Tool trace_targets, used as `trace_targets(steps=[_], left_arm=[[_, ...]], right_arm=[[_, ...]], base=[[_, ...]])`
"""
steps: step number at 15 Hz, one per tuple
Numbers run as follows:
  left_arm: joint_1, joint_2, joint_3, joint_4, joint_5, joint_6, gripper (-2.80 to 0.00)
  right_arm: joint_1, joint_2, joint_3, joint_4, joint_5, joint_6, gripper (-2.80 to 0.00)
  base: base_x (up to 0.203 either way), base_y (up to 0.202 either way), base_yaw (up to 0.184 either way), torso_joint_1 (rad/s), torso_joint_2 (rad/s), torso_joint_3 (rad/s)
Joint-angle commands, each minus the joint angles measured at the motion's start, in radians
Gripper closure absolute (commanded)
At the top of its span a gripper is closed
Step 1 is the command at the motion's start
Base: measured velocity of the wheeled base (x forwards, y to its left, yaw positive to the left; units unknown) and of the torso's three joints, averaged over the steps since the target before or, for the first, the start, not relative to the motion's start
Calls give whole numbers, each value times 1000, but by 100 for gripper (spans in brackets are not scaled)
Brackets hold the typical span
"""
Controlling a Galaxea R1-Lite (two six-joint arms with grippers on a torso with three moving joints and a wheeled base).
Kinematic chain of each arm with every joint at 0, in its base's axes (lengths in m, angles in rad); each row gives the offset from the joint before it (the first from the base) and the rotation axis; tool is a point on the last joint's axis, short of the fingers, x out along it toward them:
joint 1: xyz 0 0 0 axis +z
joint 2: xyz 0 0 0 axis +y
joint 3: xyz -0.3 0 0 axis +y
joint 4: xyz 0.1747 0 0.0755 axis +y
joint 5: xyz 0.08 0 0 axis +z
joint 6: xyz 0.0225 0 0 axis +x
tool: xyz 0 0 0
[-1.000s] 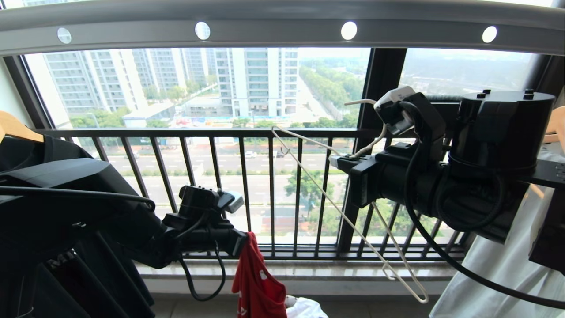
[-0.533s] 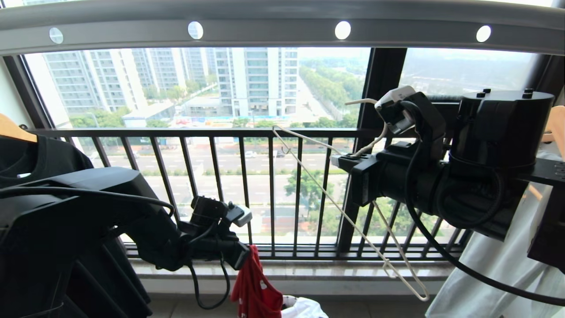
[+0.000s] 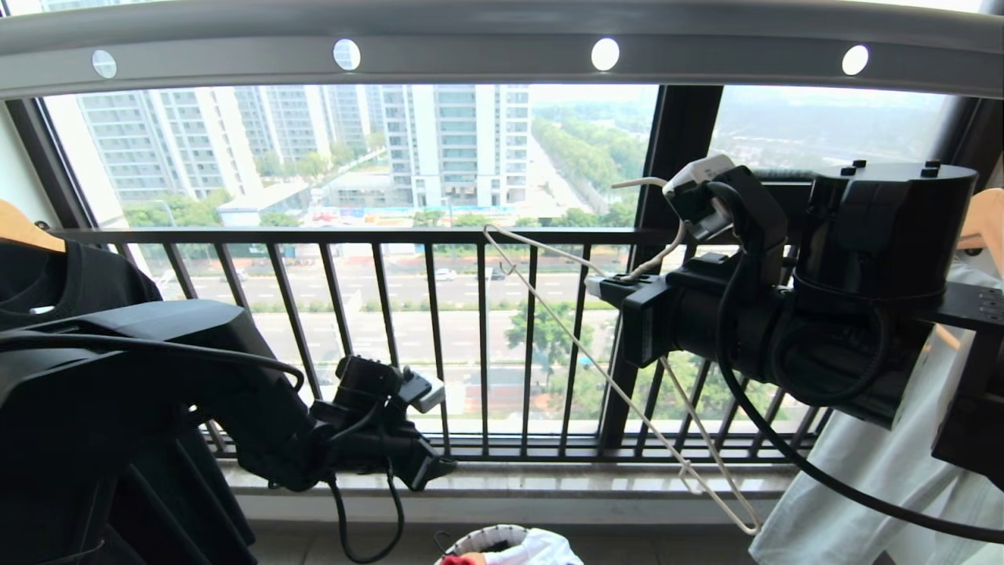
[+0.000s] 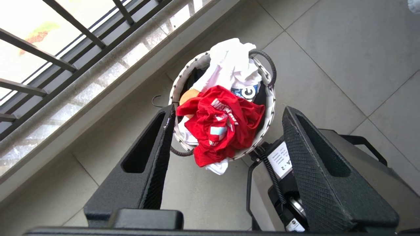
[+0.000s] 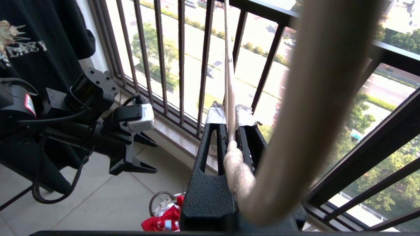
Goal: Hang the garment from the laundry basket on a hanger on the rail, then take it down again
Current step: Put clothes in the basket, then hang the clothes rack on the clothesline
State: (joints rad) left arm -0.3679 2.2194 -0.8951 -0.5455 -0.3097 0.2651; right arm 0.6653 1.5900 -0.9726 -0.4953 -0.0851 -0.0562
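The red garment (image 4: 223, 127) lies crumpled in the round white laundry basket (image 4: 270, 98) on the floor, spilling over its rim. My left gripper (image 4: 228, 109) hangs open well above it, with nothing between its fingers; the head view shows it (image 3: 435, 467) low by the window sill. My right gripper (image 3: 600, 286) is shut on the neck of the cream wire hanger (image 3: 627, 400), which slants down in front of the railing. In the right wrist view the hanger wire (image 5: 229, 75) runs out between the shut fingertips (image 5: 244, 114). The grey rail (image 3: 471, 59) with round holes spans the top.
A black T-shirt (image 3: 47, 275) on a wooden hanger hangs at the left and a white garment (image 3: 878, 471) at the right. The black balcony railing (image 3: 392, 235) and stone sill (image 3: 549, 486) lie ahead. A white garment (image 4: 234, 65) also fills the basket, next to the robot's base (image 4: 361, 164).
My left gripper has opened and let go of the red garment, which dropped from its fingers into the basket. The right arm holds still with the hanger.
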Motion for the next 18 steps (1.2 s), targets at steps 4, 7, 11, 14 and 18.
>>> trace_targets(steps=[4, 7, 11, 14, 18], left_arm=[[3, -296, 284, -75, 6, -6, -280], [1, -466, 391, -248, 11, -70, -280], [-9, -641, 337, -246, 31, -103, -280], [-41, -869, 290, -49, 30, -117, -280], [-100, -1095, 55, 489, 25, -208, -280]], right_arm=[[0, 19, 6, -3, -1, -4, 0], [0, 30, 10, -6, -2, -7, 0], [10, 13, 43, -61, -2, -70, 0], [15, -9, 47, -63, -15, -61, 0], [35, -15, -43, -45, -48, -57, 0]], base=[[0, 0, 0, 0, 0, 0], [0, 0, 0, 0, 0, 0], [0, 0, 0, 0, 0, 0], [0, 0, 0, 0, 0, 0], [0, 0, 0, 0, 0, 0]])
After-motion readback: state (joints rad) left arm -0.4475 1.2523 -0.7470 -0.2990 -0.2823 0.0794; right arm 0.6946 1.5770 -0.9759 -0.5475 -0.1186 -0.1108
